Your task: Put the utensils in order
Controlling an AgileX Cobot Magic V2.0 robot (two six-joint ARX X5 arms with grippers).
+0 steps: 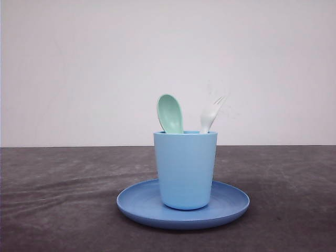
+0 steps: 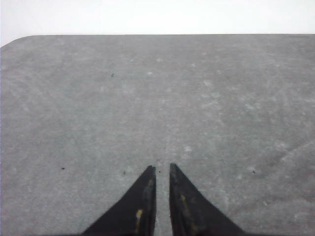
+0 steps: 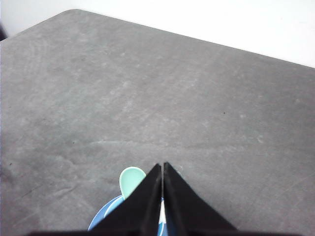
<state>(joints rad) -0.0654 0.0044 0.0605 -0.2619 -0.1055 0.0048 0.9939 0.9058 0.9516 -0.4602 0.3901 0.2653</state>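
1. Our right gripper (image 3: 163,165) has its fingers pressed together on nothing, above the light blue cup (image 1: 185,169).
2. Our left gripper (image 2: 162,168) is nearly closed, a thin slit between its tips, over bare grey table (image 2: 157,98).
3. We see the mint-green spoon (image 1: 170,113) and white fork (image 1: 210,116) standing in the cup, on the blue plate (image 1: 136,202).
4. Open tabletop surrounds the plate; the table's far edge meets a white wall.
5. We read no writing anywhere.

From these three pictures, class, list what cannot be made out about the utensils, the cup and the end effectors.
- Fork and spoon handles: front view, hidden inside the cup.
- Fork tines: front view, blurred.
- Plate far rim: front view, behind the cup.
- Cup and plate: right wrist view, mostly covered by the right end effector and cut off by the picture's edge.
- Left end effector: its base is cut off by the edge.
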